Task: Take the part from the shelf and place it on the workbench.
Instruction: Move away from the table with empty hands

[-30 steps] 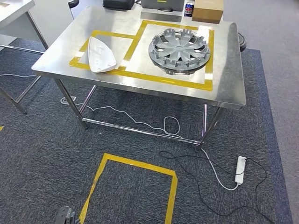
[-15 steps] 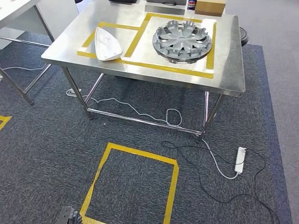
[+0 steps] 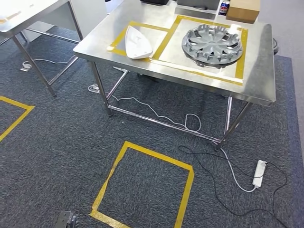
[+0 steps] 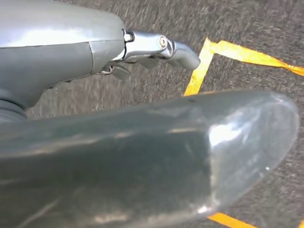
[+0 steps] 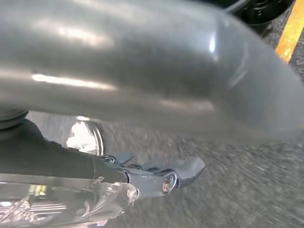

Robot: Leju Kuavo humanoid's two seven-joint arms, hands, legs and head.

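While my arms hang at my sides, the white part (image 3: 137, 35) lies flat on the steel worktop (image 3: 258, 80), inside the smaller frame of yellow tape, its near edge crossing the tape line. Just beside it, in the larger taped frame, rests a grey hubcap (image 3: 211, 45), apart from the white part. A cardboard box (image 3: 245, 9) and a drinks can (image 3: 224, 7) stand at the far edge of the worktop.

My left robot hand (image 4: 136, 142) holds nothing: the thumb and a straight finger (image 4: 179, 50) stand apart, with carpet and yellow tape showing between them. My right robot hand (image 5: 136, 95) is likewise spread and free, one finger (image 5: 186, 168) stretched out over the carpet.

Under the worktop a white cable runs to a power strip (image 3: 259, 173) on the dark carpet, and a yellow tape square (image 3: 157, 156) marks the floor nearer me.

Compared with half a second ago my head view has swung: the whole worktop sits further right in the picture, the second table (image 3: 21, 14) on the left shows more, and the yellow corner on the floor at the left edge has grown. On the worktop, the white part and hubcap keep their places in the tape frames.
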